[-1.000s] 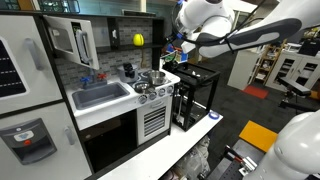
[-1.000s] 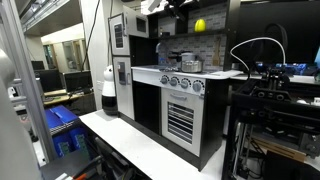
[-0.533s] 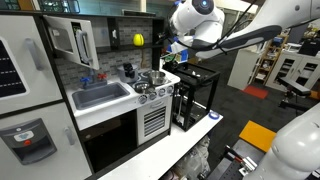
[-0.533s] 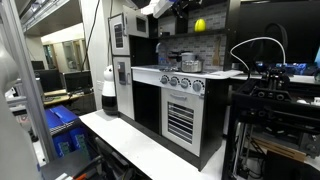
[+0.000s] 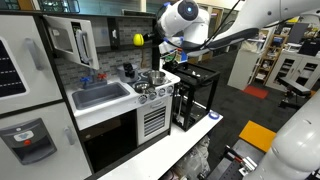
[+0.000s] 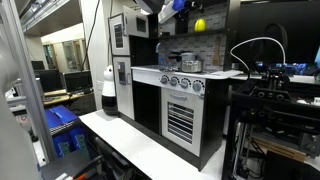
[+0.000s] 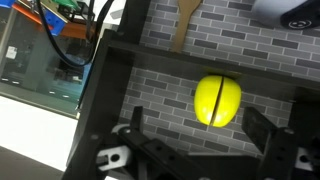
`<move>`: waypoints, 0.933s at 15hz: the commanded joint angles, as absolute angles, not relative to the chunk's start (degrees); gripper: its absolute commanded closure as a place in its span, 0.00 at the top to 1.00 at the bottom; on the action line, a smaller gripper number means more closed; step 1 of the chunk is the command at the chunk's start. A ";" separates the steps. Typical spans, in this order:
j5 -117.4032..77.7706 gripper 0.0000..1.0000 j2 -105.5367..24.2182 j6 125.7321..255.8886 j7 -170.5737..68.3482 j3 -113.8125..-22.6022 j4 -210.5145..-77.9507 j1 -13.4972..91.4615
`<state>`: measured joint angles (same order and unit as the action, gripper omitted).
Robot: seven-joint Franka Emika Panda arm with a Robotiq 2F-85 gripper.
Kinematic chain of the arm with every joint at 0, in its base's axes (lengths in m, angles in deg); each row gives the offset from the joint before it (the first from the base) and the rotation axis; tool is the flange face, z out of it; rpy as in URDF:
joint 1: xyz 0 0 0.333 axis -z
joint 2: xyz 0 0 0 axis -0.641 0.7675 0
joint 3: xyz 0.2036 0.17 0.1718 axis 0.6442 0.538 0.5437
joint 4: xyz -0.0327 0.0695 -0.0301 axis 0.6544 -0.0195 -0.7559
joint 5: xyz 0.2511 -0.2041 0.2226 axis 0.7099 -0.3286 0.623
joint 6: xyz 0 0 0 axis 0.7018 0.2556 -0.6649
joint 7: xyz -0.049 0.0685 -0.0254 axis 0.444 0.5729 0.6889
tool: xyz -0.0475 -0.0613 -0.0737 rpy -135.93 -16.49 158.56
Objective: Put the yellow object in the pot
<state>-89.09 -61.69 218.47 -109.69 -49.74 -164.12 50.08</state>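
Since the earlier frame, we see the gripper (image 7: 196,125) nearer the yellow object (image 7: 217,101), fingers (image 7: 136,128) spread apart, empty.

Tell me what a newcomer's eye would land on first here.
The bright yellow ball stands out, high against the grey brick wall. The gripper faces it, open, with the ball beyond its fingers in the wrist view. Below, in an exterior view, the shiny pot sits on the stove.
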 commanded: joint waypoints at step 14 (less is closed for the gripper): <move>-90.20 1.00 -58.29 218.42 -111.01 -49.25 -161.27 49.45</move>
